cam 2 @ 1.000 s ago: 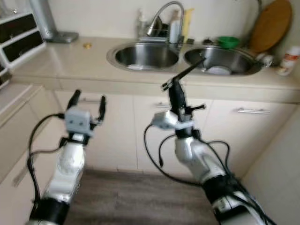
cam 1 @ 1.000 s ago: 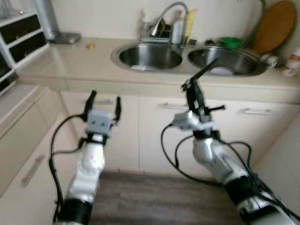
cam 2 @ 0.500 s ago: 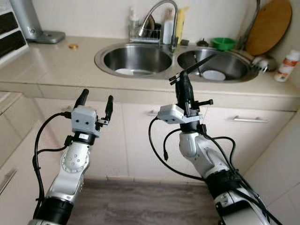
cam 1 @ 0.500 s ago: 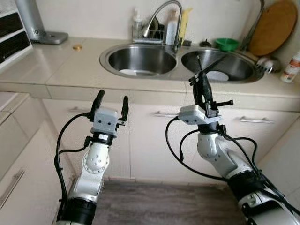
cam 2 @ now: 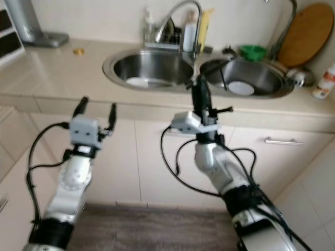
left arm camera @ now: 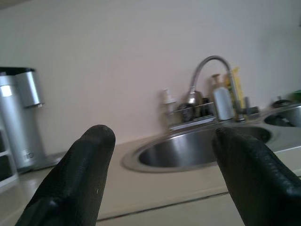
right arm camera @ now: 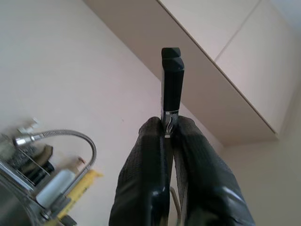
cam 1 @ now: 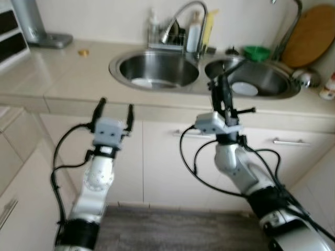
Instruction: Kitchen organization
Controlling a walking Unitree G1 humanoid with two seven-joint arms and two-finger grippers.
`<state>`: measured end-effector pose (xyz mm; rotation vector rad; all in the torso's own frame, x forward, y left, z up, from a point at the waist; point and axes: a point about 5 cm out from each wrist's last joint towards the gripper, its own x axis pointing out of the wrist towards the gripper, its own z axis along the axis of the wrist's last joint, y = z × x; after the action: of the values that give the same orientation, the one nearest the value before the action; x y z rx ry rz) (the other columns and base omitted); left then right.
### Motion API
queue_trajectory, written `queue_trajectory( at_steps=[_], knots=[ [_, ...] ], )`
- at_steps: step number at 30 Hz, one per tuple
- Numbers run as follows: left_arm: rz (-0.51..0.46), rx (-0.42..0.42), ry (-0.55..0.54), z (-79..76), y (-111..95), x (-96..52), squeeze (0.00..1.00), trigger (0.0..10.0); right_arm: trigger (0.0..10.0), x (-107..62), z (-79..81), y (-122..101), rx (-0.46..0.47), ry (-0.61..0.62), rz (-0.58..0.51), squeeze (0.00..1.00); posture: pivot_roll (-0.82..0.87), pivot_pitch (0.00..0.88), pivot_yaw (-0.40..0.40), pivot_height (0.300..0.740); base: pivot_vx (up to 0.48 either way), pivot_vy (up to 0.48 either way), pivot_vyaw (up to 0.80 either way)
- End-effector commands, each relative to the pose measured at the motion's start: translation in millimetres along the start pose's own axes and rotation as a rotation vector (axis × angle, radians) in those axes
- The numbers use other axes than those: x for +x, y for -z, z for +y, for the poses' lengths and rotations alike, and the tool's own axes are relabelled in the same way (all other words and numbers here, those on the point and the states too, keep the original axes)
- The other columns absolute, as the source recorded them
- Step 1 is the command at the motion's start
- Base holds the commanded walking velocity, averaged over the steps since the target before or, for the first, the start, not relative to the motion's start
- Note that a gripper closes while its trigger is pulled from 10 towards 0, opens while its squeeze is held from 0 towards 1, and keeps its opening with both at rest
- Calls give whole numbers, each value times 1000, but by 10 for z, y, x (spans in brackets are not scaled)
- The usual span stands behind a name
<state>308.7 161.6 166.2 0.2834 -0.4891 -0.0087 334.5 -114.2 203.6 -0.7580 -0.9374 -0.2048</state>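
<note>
**Inspector A:** Nearest first, the left gripper (cam 1: 113, 109) is raised in front of the cabinet doors (cam 1: 157, 157), above the counter's height, at about 9 o'clock from the other arm. Its two fingers (left arm camera: 80, 174) stand well apart with nothing between them.

**Inspector B:** Noted. And the right gripper (cam 1: 222, 94)?

**Inspector A:** Raised at the counter's front edge, fingers pressed together on a thin black utensil (right arm camera: 171, 89). Its dark handle end sticks up past the fingertips. I cannot tell what kind of utensil it is.

**Inspector B:** Beyond the arms?

**Inspector A:** A beige countertop (cam 1: 63, 73) with a double steel sink (cam 1: 157, 68). White dishes lie in both basins. At 12 o'clock behind the basins, a curved faucet (cam 2: 178, 15) and bottles. Further toward 2 o'clock, a green bowl (cam 1: 257, 52) and a round wooden board (cam 1: 313, 35) leaning on the wall. At 10 o'clock, a silver appliance (left arm camera: 21, 117).
</note>
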Motion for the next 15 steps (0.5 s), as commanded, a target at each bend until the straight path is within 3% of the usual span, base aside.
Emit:
queue_trajectory(
  at_steps=[1, 15],
  knots=[
    [-15, -19, 21, -86, -45, 32, 0, 10000, 10000, 22, -74, 62, -18, 22, 20, 0, 89, 0, -42, 740, 296, 0, 0],
    [-15, -17, 25, -87, -49, 51, 0, 10000, 10000, 35, -83, 100, -13, 29, 51, 0, 89, 0, -39, 740, 298, 0, 0]
  ],
)
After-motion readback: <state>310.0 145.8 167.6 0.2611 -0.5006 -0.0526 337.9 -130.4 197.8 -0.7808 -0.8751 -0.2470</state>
